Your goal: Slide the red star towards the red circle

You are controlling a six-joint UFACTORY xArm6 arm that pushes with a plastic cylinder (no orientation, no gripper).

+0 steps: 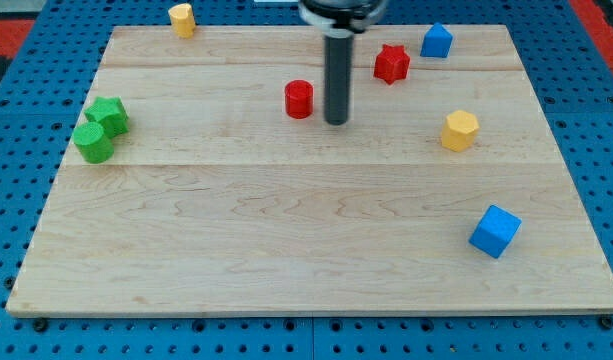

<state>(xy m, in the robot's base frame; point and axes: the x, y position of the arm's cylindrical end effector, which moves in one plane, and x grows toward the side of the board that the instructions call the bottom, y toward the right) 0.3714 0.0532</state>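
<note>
The red star (391, 63) lies near the view's top, right of centre. The red circle (299, 99) stands left of it and a little lower. My tip (336, 121) rests on the board between them, just right of the red circle and slightly lower, apart from it. The tip is left of and below the red star and does not touch it. The dark rod rises from the tip to the view's top edge.
A blue block (437, 41) sits right of the red star. A yellow hexagon (460, 130) lies at the right, a blue cube (495, 231) lower right, a yellow block (182, 19) top left, two green blocks (108, 115) (93, 142) at the left edge.
</note>
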